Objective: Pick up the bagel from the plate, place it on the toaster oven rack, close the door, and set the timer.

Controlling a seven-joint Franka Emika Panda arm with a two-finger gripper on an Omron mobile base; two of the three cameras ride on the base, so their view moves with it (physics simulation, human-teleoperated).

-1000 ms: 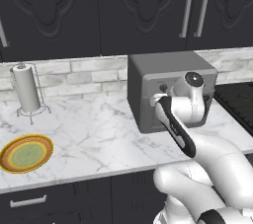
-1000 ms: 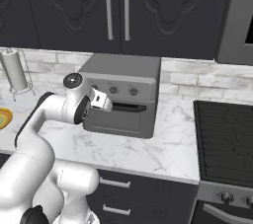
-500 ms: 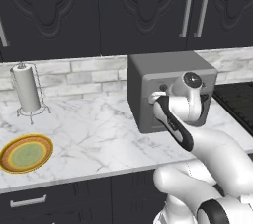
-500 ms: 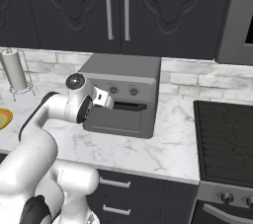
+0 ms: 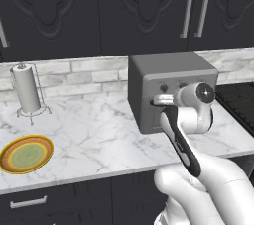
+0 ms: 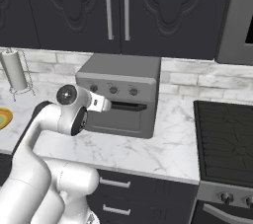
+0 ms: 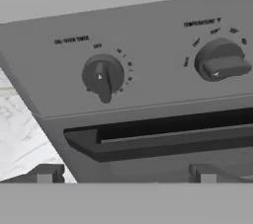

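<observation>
1. Compared with a second ago, my arm has drawn back slightly from the toaster oven [image 5: 171, 90]; nothing else on the bench [image 5: 94, 140] has shifted.
2. From the hand view, the hand [image 7: 123, 181] sits right in front of the oven's control strip, its two dark fingertips [image 7: 44, 174] spread wide apart and gripping nothing. It is released.
3. Directly above the fingertips I see the door [image 6: 121, 117] handle [image 7: 163, 139], a dark horizontal bar, and the door is closed against the oven body.
4. Above the handle sit two dials: the timer knob [image 7: 102, 76] on the left of the hand view, its pointer turned upward, and the temperature knob [image 7: 221, 61] to its right, pointer lying sideways.
5. In the left base view the plate [image 5: 26, 153] lies far off on the bench, well apart from the oven, near the front edge. Its pale green centre shows with nothing lying on it that I can make out.
6. I cannot tell where the bagel is; the oven window is too dark to read.
7. A paper towel roll [image 5: 26, 89] stands upright in its wire holder by the tiled back wall, behind the plate.
</observation>
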